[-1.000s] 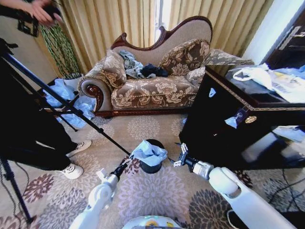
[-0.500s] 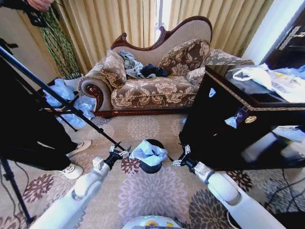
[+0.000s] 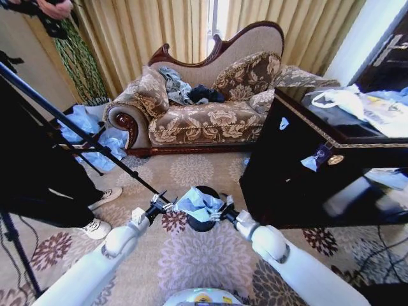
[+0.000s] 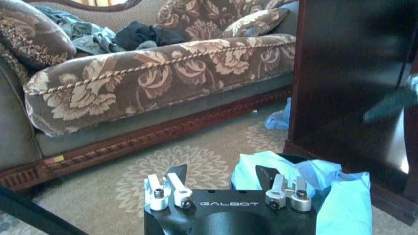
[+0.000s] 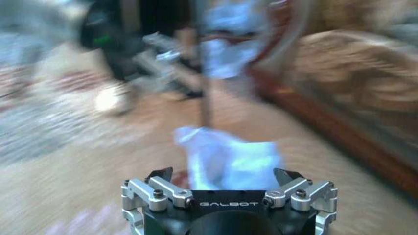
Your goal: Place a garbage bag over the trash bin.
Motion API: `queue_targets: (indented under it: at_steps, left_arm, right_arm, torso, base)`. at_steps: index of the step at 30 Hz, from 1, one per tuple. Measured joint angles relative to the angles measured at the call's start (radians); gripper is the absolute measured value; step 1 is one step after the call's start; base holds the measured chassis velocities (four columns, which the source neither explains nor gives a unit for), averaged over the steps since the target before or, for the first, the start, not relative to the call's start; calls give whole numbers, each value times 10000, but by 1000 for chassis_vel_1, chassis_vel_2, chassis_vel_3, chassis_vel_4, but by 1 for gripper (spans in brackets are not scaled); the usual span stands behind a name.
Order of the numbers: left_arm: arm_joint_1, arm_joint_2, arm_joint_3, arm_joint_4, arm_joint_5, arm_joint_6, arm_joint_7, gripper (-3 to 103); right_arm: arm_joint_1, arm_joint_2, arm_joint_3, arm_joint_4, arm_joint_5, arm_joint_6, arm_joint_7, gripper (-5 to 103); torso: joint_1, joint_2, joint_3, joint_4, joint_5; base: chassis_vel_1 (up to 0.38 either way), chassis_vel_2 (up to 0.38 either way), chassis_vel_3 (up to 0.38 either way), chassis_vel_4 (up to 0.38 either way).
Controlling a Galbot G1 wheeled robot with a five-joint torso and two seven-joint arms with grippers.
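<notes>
you've got the sofa (image 3: pixel 204 102) behind and the black cabinet (image 3: pixel 306 166) crowding the right, while the bin (image 3: pixel 203 220) wears the bag (image 3: pixel 199 204) bunched on its rim, and your right hand (image 3: pixel 220 209) has swung in beside it, left hand (image 3: pixel 160 205) opposite, only the right fully open.

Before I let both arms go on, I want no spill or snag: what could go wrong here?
1. The garbage bag lies bunched on the trash bin, not spread round its rim; a pull from one side might drag it off.
2. The bin is small and stands free on the carpet; the left gripper and right gripper, both close by on either side, might tip it.
</notes>
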Motion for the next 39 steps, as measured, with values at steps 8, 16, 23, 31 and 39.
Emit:
queue_targets:
  at_steps: [8,16,23,31,39]
  left_arm:
    - [-375,57,-46,374,-111,-279,329,72]
    - [-1028,401,180,771,-174,-505,686,72]
    - [-1633,399,627,862,-265,-482,734,72]
    - [-3046,325,1702,1349,-280,-465,891,72]
    - [-4382,358,2931,1925,-333,-484,1049,72]
  right_arm:
    - [3079,1041,-2629,-2144,167,232,-1133,100]
    - [3570,1502,-2925,-3035,-864,501,-1421,100]
    - [3648,1069,-2801,-3116,-1378,531,-1808,100]
    - [3528,967,-2898,-3643,-1489,685,-2038,100]
    - [3179,514,-3104,-3405,-1128,650,-2156,100]
  torso:
    - [1,-2,1,2,9]
    - [2,-3,2,0,10]
    - [0,-2,1,0,4]
    - [0,-2,1,0,9]
    - [0,-1,0,-2,7]
  base:
    - [0,0,0,0]
    - [0,0,0,0]
    - [0,0,0,0]
    - [0,0,0,0]
    - [0,0,0,0]
